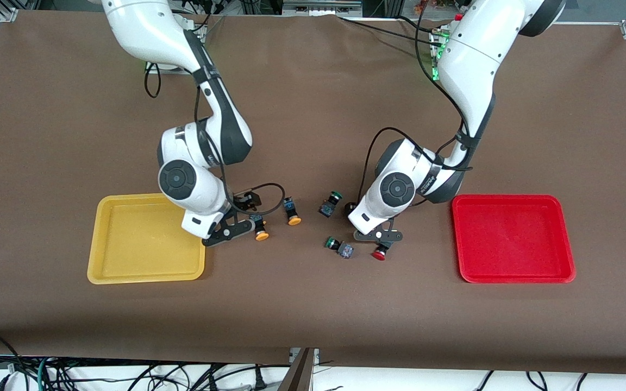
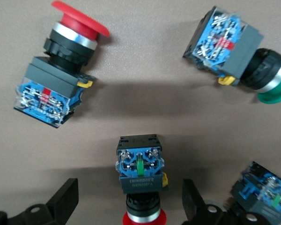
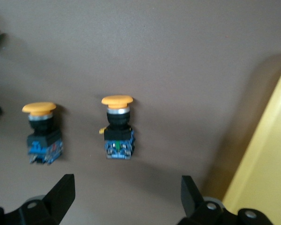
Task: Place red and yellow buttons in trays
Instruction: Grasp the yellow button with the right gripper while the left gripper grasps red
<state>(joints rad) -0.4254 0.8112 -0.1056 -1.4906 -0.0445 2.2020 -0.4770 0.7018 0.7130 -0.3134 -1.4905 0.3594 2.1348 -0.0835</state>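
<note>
A: Left hand (image 1: 382, 243) low over the surface (image 1: 313, 304), between the red tray (image 1: 513, 239) and the cluster of buttons. One red button (image 2: 140, 180) lies on its side between the fingers (image 2: 65, 199), both pads well clear of it, nothing held. Jaws wide.

B: Axis?

A: Body to cap runs lengthwise down the gap, cap toward the wrist, so the pads face the flat sides of the block. My read: a straight drop and close should do, no turn needed.

B: Other red one?

A: Second red button (image 2: 61, 79) lies near the first, nearer the red tray and mostly clear of the arm in the front view. Two green buttons, one (image 1: 331, 203) farther from the camera, one (image 1: 340, 247) nearer, lie beside the left hand on the side away from the red tray. Leave those.

B: Right hand?

A: Right hand (image 1: 231, 231) hangs at the corner of the yellow tray (image 1: 144, 239), fingers (image 3: 61, 194) spread wide, empty. A yellow button (image 3: 118, 129) lies ahead of the gap, not yet in it, cap pointing away from the hand. The other yellow button (image 3: 42, 131) lies beside it, farther from the yellow tray, same heading.

B: Which arm for which?

A: Right arm is nearer both yellows, left nearer both reds.

B: Trays?

A: Both hold nothing. All four task buttons on the surface.
</note>
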